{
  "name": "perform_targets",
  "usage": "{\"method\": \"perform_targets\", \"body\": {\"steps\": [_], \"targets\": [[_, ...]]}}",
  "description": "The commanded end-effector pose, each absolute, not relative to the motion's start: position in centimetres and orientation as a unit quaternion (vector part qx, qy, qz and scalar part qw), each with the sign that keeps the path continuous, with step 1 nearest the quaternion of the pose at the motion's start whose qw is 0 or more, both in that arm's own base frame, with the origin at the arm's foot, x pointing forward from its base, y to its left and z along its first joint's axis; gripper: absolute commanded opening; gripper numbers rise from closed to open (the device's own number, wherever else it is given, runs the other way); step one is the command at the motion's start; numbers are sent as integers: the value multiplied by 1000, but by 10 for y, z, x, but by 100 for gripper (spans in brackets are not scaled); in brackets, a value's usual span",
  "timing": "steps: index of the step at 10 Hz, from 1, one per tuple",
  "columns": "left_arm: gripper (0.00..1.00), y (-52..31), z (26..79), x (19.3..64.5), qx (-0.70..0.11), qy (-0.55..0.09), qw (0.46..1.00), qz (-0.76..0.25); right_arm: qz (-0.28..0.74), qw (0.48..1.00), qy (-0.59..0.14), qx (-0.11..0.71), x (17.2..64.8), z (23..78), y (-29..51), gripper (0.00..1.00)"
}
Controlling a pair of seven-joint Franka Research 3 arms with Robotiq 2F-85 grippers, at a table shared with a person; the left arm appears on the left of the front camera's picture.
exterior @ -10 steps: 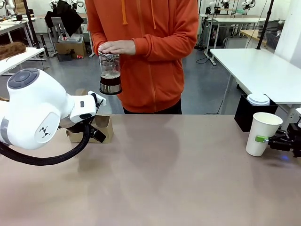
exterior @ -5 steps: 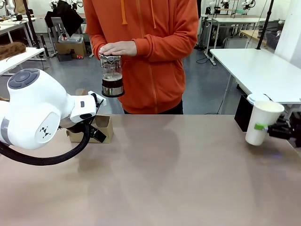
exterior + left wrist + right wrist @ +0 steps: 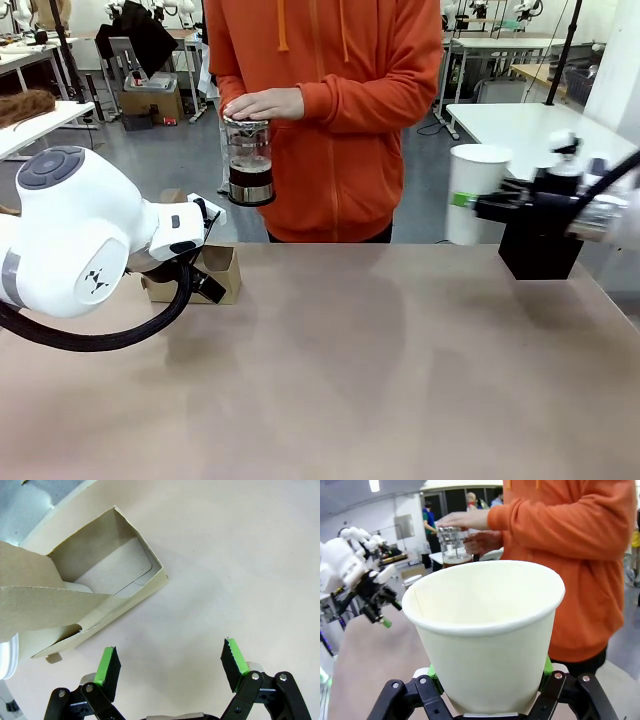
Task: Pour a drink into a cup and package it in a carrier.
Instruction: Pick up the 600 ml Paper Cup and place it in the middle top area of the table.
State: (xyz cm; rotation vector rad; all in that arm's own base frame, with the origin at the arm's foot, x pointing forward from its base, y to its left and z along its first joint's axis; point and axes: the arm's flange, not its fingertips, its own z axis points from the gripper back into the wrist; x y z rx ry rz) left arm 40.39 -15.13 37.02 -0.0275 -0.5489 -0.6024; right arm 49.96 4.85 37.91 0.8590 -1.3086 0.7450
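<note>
1. cup [image 3: 485, 630]: white paper, matt, smooth; rolled rim.
2. carrier [image 3: 107, 575]: brown cardboard, matt, grainy; raw cut edges.
3. jug [image 3: 249, 160]: clear glossy glass w/ shiny metal band.
4. table [image 3: 380, 380]: smooth matt top, faint sheen.
5. left arm [image 3: 70, 235]: glossy white plastic shell; left gripper [image 3: 171, 652] pads [image 3: 107, 666] green, ridged, rubbery-looking.
6. hoodie [image 3: 350, 90] on person: orange cloth, soft, matt.

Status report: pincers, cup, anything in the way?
Right pincer shut on paper cup, empty, held above table. Left pincer open beside carrier. Person holds jug of drink; nothing between.
</note>
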Motion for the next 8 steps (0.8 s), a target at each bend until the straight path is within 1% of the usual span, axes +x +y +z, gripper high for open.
{"method": "perform_targets", "body": {"steps": [1, 2, 4, 6, 7, 8], "targets": [[100, -151, 371, 404, -14, -267, 918, -293, 314, 664, -572, 365, 542, 355, 82, 80], [100, -151, 371, 404, -14, -267, 918, -293, 320, 664, -573, 359, 554, 339, 106, 80], [100, -151, 371, 404, -14, -267, 918, -293, 324, 651, -586, 358, 563, 312, 121, 80], [100, -151, 371, 404, -14, -267, 918, -293, 319, 650, -591, 356, 568, 307, 120, 80], [100, -151, 371, 404, -14, -267, 918, -293, 354, 638, -564, 387, 567, 308, 120, 80], [100, -151, 371, 404, -14, -267, 918, -293, 325, 660, -570, 366, 566, 300, 119, 80]]}}
